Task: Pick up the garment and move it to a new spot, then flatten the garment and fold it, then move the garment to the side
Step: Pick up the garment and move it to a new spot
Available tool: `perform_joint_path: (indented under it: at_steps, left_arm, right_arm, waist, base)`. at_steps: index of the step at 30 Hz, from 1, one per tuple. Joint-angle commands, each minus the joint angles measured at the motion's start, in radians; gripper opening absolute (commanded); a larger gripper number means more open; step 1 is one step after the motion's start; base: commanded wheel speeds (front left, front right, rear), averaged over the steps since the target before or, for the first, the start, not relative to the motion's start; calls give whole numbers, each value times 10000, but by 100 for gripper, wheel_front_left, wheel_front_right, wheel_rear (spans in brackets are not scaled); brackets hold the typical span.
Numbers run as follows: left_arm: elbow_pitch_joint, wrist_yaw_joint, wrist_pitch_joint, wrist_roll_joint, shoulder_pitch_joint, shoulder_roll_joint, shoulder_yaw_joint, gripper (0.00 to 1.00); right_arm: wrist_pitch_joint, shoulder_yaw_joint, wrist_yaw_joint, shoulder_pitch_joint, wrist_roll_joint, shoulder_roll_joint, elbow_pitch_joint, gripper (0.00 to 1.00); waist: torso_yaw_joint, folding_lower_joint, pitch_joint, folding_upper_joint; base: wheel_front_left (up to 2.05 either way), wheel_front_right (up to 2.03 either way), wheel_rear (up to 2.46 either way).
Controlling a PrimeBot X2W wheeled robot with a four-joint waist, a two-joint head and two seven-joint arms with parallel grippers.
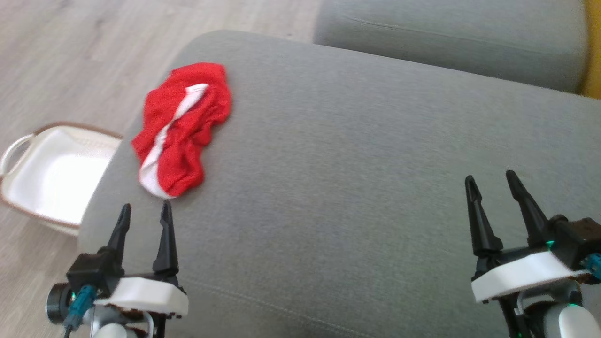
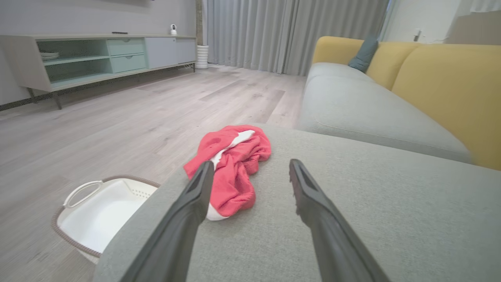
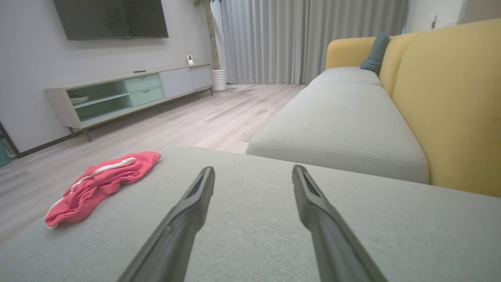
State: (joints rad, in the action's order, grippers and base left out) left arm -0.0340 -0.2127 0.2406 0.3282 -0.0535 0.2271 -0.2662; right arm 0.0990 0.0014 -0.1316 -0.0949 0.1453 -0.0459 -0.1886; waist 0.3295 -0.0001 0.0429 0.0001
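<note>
– While both jaws are gaping empty, where is the garment (image 1: 183,131) lying?
– It is lying on the sofa seat (image 1: 352,164) just ahead of your left jaws, stretching away from you; your right jaws are hovering well apart.

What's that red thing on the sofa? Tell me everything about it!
It is a red garment with a white band, soft and fuzzy-looking. It lies crumpled in a heap, not flat or folded, near the left edge of the grey cushion, which it rests on. The open left tool is close by, not gripping it.
</note>
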Motion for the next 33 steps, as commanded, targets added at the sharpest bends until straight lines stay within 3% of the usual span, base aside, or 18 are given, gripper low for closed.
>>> perform_joint_path:
  at_steps: [1,11,21,27,33]
  left_arm:
    - [366,-81,124,73,450,141,479,100]
    - [409,-107,151,111,442,157,509,100]
    - [344,-89,184,184,682,22,588,100]
    - [-123,136,203,381,1643,-271,786,100]
    - [-1139,706,209,572,3446,-564,1161,100]
  right_arm:
    - [60,332,9,295,-102,-49,-467,100]
    - [136,454,9,338,-135,-59,-524,100]
    - [290,513,9,462,-158,-108,-659,100]
    - [667,523,9,830,-284,-321,-1102,100]
    - [1051,457,9,1325,-455,-579,-1549,100]
  waist:
    - [517,1,-61,-1]
    - [901,1,-9,-1]
    - [803,1,325,-1]
    - [491,1,1298,-1]
    - [36,1,2655,-1]
  base:
    - [0,0,0]
    - [0,0,0]
    - [0,0,0]
    - [0,0,0]
    - [0,0,0]
